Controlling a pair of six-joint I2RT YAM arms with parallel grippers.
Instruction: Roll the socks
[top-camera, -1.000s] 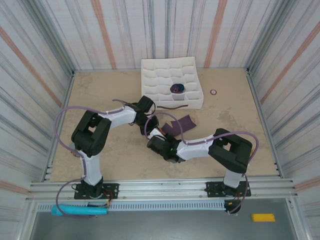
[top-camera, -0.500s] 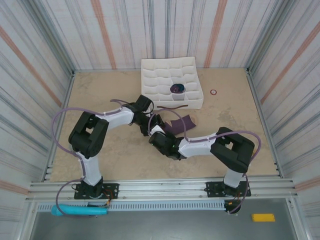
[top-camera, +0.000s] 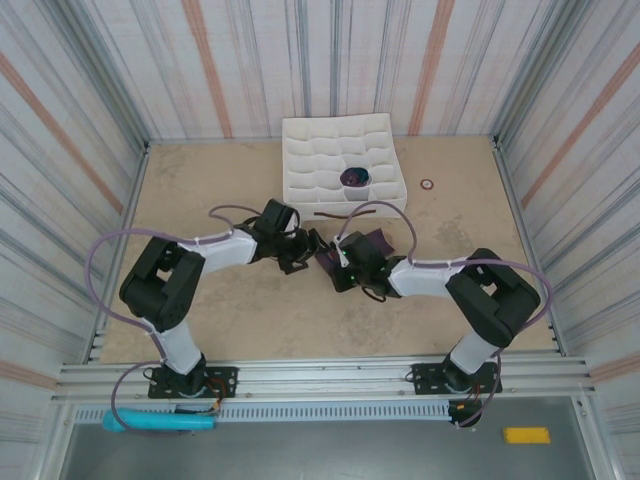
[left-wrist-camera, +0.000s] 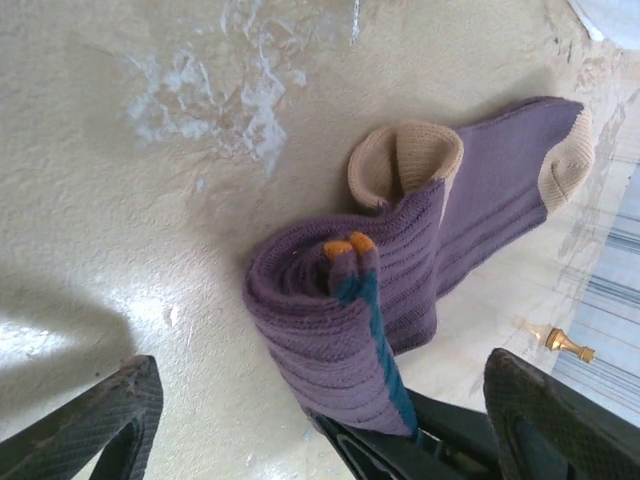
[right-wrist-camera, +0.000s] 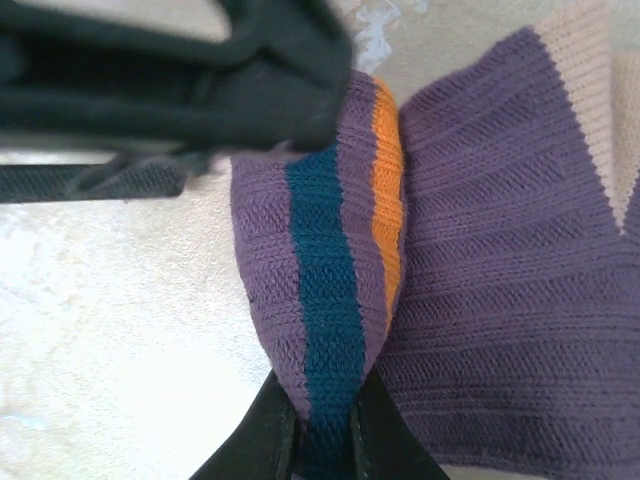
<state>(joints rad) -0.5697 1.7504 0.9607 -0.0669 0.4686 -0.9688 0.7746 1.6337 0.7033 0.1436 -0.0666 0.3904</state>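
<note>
Just popped my left gripper wide open off the half-rolled purple socks mid tabletop while my right gripper clamped the roll's striped end, so it shouldn't unravel.

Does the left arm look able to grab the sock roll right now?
Likely yes: the left fingers are open on either side of the sock roll, nothing between. The right fingers pinch its striped end.

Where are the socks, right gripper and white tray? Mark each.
socks (left-wrist-camera: 340, 320), left wrist view, on the rolled purple part.
right gripper (right-wrist-camera: 325, 430), right wrist view, between its jaws, clamped on the roll.
white tray (top-camera: 310, 165), top external view, on a bare compartment.
</note>
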